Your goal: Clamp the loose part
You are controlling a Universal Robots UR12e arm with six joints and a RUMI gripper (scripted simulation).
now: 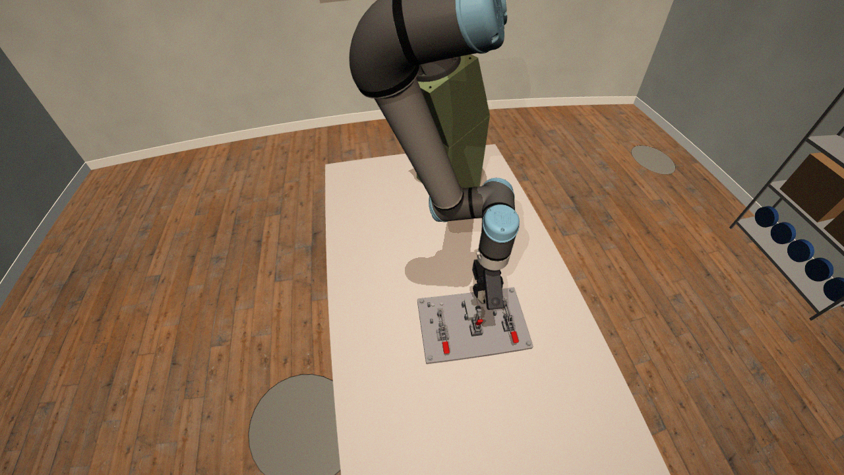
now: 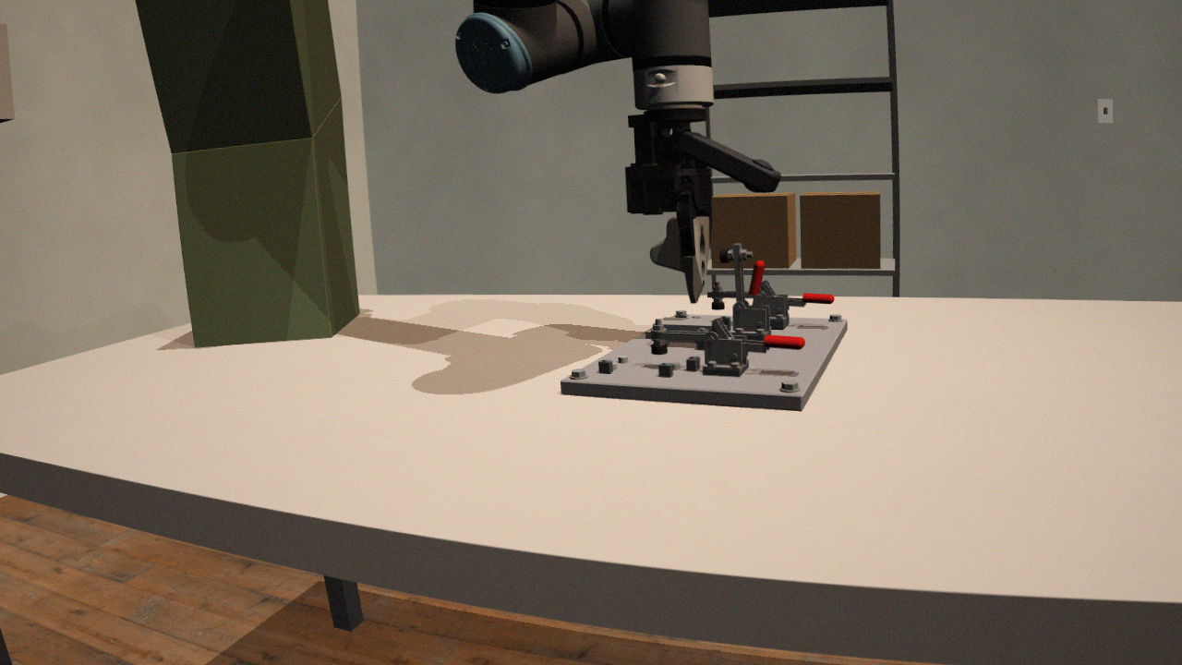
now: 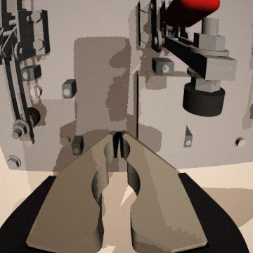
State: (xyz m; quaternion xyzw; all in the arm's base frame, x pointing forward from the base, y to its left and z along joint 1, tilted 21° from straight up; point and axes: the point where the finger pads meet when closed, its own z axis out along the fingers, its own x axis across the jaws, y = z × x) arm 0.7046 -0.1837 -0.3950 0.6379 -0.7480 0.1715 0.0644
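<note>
Loose part (image 3: 165, 109), a pale plate, lies ahead and right of the closed, pressed-together gripper (image 1: 482, 301) (image 2: 695, 297) (image 3: 119, 133) in the wrist view. The white table (image 1: 383, 384) (image 2: 578, 463) spreads beneath the jaws; the fixture plate (image 1: 472, 349) (image 2: 768, 397) (image 3: 102, 21) lies below and ahead. Beyond them stands the middle clamp (image 1: 477, 326) (image 2: 738, 281) (image 3: 219, 67), bar raised; the part seemingly sits flat.

Showing closed gripper (image 3: 119, 133) with tips together, pale flat part (image 3: 161, 116) beyond, small block (image 3: 161, 65) at far edge, black clamp pad (image 3: 204, 100) overlapping right edge in view.
</note>
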